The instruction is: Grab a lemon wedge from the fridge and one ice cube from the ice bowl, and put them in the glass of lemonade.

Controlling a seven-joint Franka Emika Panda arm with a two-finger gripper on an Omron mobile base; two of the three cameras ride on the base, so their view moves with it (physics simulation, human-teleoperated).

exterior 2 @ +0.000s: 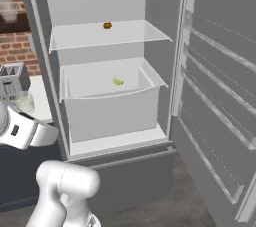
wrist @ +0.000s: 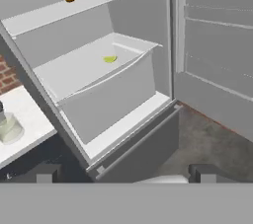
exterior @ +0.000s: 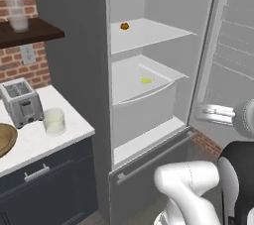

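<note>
- The claw [wrist: 126, 173] is seen at the bottom of the hand view, with its two dark tips spread wide apart.
- Nothing is held between the tips, and nothing is touched by them.
- The fridge [exterior: 74, 30] is stood with its door [exterior 2: 220, 96] swung wide open.
- The lemon wedge [exterior: 146, 80] is seen lying on the middle shelf [exterior 2: 142, 73], inside the white drawer-like tray, well apart from the claw.
- In the hand view the lemon wedge [wrist: 109, 59] is found at about 12 o'clock from the claw.
- A small round orange thing [exterior: 124, 26] is seen on the top shelf [exterior: 154, 33], at about 12 o'clock from the lemon wedge.
- The glass of lemonade [exterior: 54, 121] is stood on the white counter [exterior: 69, 132], at 9 o'clock from the fridge's inside.
- The toaster [exterior: 21, 102] is placed just beside the glass.
- The edge of the brown ice bowl [exterior: 6, 139] is seen at the left side of the counter.
- A tall frosted glass [exterior: 18, 13] is stood on the dark wall shelf [exterior: 42, 33] above.
</note>
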